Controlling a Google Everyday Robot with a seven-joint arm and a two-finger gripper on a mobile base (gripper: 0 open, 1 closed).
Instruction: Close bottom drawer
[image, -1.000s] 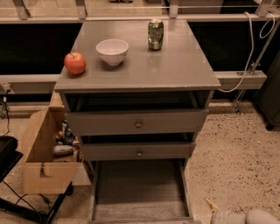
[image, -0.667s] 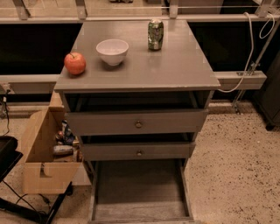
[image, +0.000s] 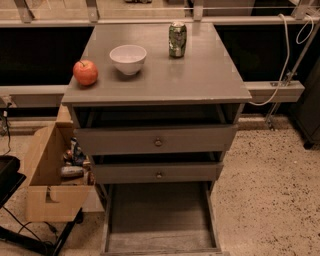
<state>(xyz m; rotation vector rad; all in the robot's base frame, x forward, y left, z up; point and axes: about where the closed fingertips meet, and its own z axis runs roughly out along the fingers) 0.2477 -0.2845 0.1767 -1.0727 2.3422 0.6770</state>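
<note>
Three grey drawers stack in this cabinet, and the bottom drawer (image: 160, 220) is the one I care about: it is pulled far out toward me at the foot of the frame, its long flat tray bare, its front cut off by the lower edge (so I cannot see the knob). The gripper is nowhere in my view, and I cannot tell what state it is in or how near it sits to that front. That is my main worry: coming in half blind, I could push off-centre and jam the tray askew in its runners, or catch the middle drawer (image: 159, 172) and top drawer (image: 156, 140), which both appear pulled out a little and overhang the tray. A hard shove could also jolt the cabinet top (image: 200, 75), where a green can (image: 177, 39) stands upright near the back, a white bowl (image: 128, 58) sits left of it, and a red apple (image: 85, 72) rests near the left edge, free to roll. Just beside the cabinet on its left stands an open cardboard box (image: 42, 175) holding clutter. Speckled floor (image: 270, 200) spreads to the right, and a pale cable (image: 285, 60) hangs by the rail behind.
</note>
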